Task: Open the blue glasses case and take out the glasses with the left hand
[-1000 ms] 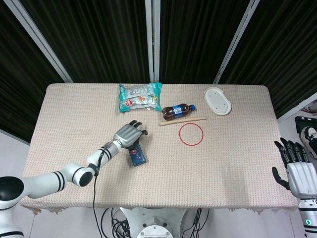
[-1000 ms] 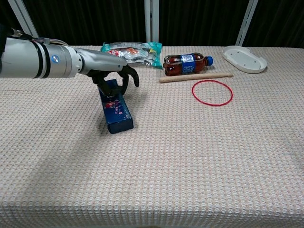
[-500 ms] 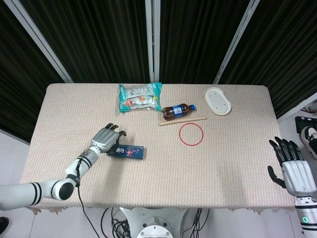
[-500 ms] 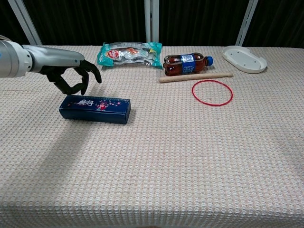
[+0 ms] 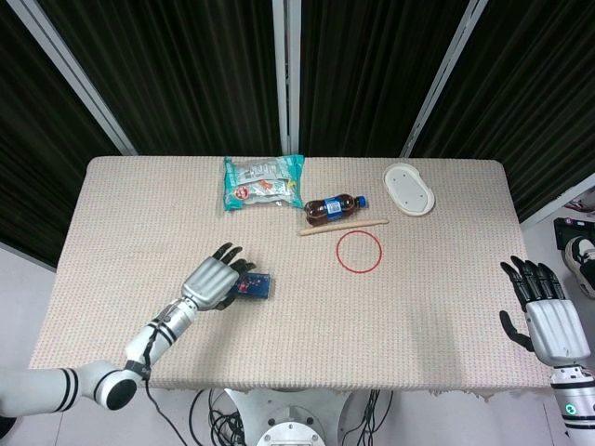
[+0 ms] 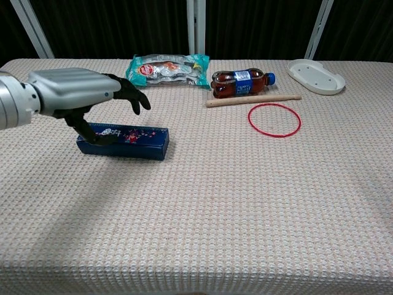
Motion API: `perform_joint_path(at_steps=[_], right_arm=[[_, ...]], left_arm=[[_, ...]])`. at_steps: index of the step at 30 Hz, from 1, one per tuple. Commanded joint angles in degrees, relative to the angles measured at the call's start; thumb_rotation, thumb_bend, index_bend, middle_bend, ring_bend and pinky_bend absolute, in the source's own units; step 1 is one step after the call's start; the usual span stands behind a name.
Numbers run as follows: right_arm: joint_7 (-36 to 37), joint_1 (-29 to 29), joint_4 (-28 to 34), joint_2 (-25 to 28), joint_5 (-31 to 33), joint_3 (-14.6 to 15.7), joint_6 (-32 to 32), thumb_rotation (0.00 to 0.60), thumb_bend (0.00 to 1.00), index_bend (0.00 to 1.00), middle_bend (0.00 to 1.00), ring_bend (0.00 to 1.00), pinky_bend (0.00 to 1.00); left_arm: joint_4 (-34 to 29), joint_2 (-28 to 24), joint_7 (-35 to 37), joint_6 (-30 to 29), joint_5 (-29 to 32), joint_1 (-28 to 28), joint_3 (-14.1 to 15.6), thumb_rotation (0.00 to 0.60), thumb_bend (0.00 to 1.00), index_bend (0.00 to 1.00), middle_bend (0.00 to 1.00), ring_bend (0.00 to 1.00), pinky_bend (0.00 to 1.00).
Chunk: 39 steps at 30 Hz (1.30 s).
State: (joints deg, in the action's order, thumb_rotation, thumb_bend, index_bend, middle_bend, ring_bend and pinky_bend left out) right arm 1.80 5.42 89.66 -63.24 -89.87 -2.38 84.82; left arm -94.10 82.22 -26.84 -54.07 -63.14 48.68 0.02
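The blue glasses case (image 6: 132, 141) lies closed and flat on the table, its long side across the chest view. In the head view only its right end (image 5: 256, 285) shows past my left hand (image 5: 215, 280). That hand (image 6: 80, 93) hovers over the case's left half with its fingers spread and extended. Its thumb hangs down at the case's left end; I cannot tell whether it touches. The hand holds nothing, and no glasses are visible. My right hand (image 5: 544, 313) is open, fingers apart, off the table's front right corner.
At the back lie a snack bag (image 5: 262, 181), a brown drink bottle (image 5: 333, 208) and a wooden stick (image 5: 342, 227). A red ring (image 5: 359, 251) lies right of centre, and a white oval dish (image 5: 409, 189) sits back right.
The case went from pointing toward me to lying crosswise. My left hand drew back to the left, then came over the case's left end. The right hand shifted slightly.
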Motion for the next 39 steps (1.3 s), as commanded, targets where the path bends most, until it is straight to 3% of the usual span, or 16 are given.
perform_joint_path(at_steps=[1,24,29,33,39], right_arm=[[0.2,-0.13,-0.15,0.07,0.18,0.02,0.07,0.6,0.36,0.0,0.04,0.0,0.0],[1.64,-0.2,-1.45,-0.08,0.93,0.2,-0.56,0.6,0.36,0.0,0.04,0.0,0.0],[2.0,-0.26,-1.59,-0.17,1.08,0.26,-0.65,0.6,0.36,0.0,0.04,0.0,0.0],[2.28,-0.39,-1.57,-0.18,1.16,0.31,-0.58,0.6,0.36,0.0,0.04,0.0,0.0],[2.6,-0.62,-1.6,-0.15,1.33,0.52,-0.67,0.6,0.36,0.0,0.04,0.0,0.0]], left_arm=[[1.5,1.77,-1.45,0.52,1.52,0.15,-0.39,0.6,0.36,0.16,0.2,0.01,0.0],[4.72,3.07,-3.37,3.75,6.93,0.59,-2.04,0.6,0.39,0.23,0.28,0.03,0.0],[5.86,2.56,-1.88,5.37,7.4,0.91,-2.58,0.6,0.5,0.29,0.35,0.09,0.0],[7.09,2.15,-0.79,6.59,7.28,1.32,-2.98,0.6,0.54,0.32,0.36,0.09,0.0],[9.25,1.76,1.55,9.17,7.86,2.13,-3.9,0.6,0.58,0.25,0.32,0.09,0.0]])
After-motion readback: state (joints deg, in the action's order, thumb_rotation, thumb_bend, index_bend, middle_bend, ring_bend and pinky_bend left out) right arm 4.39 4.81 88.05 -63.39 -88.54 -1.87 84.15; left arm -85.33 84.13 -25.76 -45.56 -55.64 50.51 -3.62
